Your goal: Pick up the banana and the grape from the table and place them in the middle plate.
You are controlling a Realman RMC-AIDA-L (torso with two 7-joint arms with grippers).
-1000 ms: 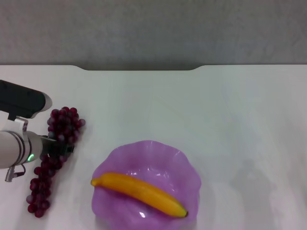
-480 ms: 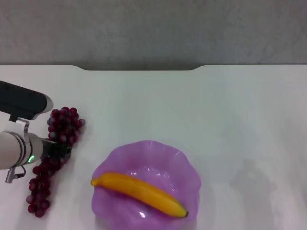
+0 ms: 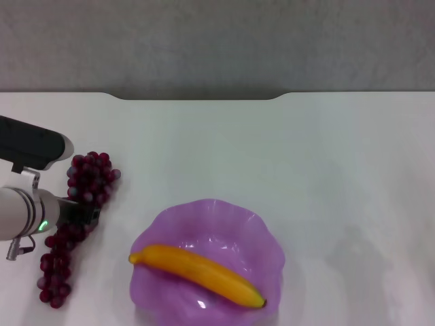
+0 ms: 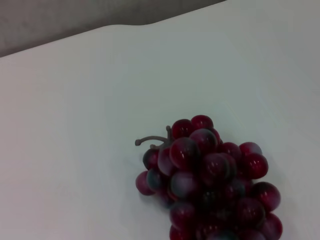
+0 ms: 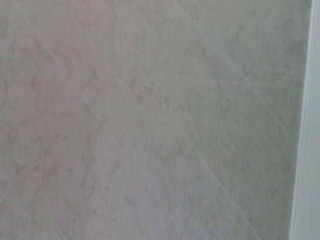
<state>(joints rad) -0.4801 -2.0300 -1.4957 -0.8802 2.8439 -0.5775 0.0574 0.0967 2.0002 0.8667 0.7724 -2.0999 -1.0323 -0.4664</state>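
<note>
At about nine o'clock from the middle plate (image 3: 207, 224), the grape (image 3: 76, 217) is seen lying on the table (image 3: 272, 156), stretched from ten towards eight o'clock. The left gripper (image 3: 80, 213) is positioned across the bunch's middle; whether its jaws are open or closed cannot be told. The banana (image 3: 197, 274) is laid inside the plate, its dark tip pointing to four o'clock. The right gripper is not shown.

Left hand (image 3: 87, 212) fingers hidden against the grape (image 3: 75, 224) bunch's middle.
</note>
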